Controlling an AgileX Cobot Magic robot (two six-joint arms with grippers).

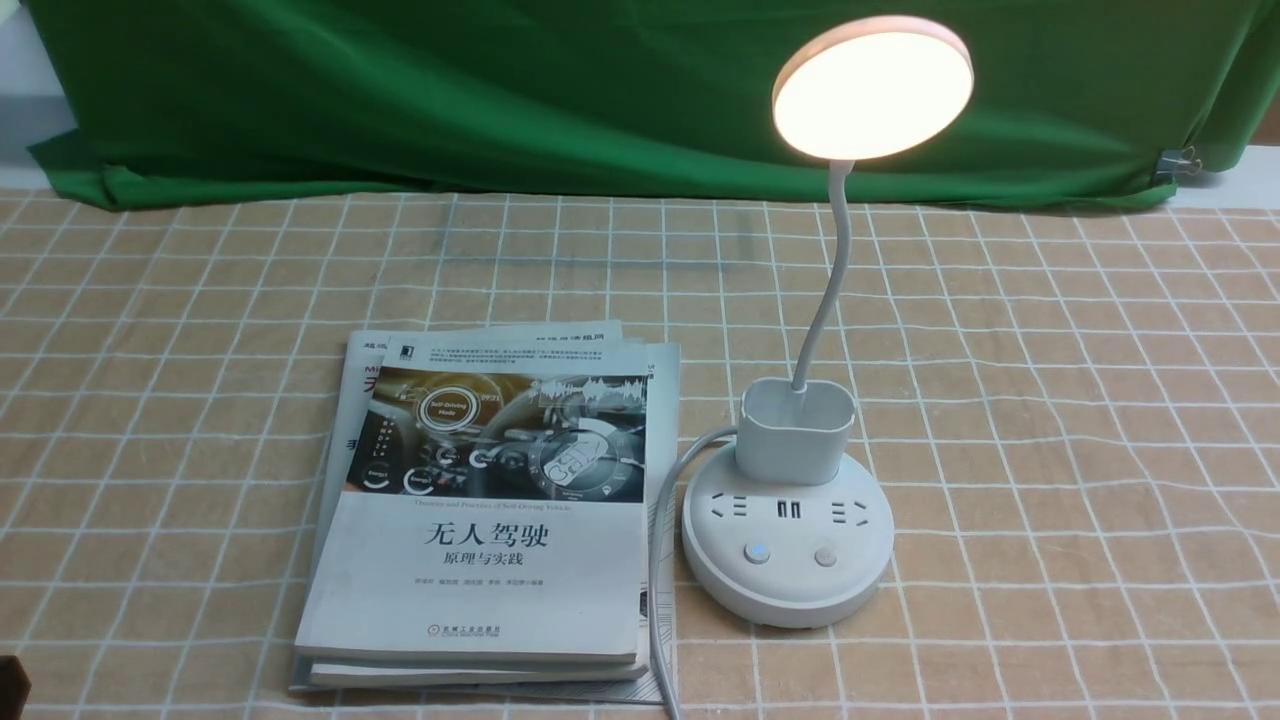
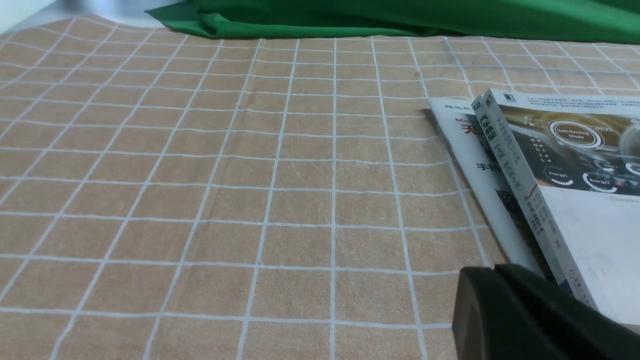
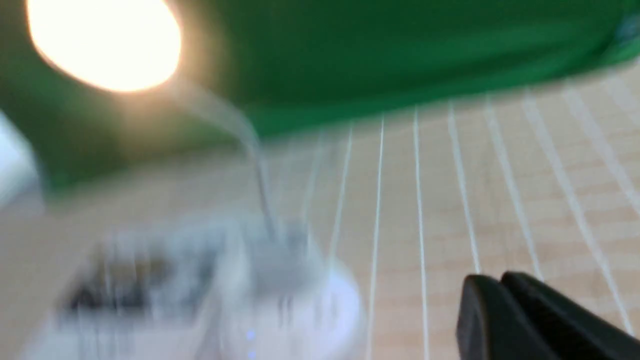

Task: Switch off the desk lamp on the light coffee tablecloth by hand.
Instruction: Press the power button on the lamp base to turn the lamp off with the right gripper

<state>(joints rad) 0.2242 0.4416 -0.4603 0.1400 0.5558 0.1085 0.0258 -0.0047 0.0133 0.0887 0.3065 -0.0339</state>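
Approach being made, desk lamp (image 1: 797, 432) shining. Right gripper (image 3: 500, 282) being shown pressed together, empty. Probably next: base button (image 1: 757, 553) being pressed gently.

Books (image 2: 565, 200) on tablecloth (image 2: 250, 175) (green cloth (image 2: 400, 20) beyond).

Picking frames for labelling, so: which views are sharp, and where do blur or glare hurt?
Front view: sharp, but the lit lamp head is blown out. Left wrist view: crisp on cloth and books. Right wrist view: badly smeared; the lamp base is barely readable.
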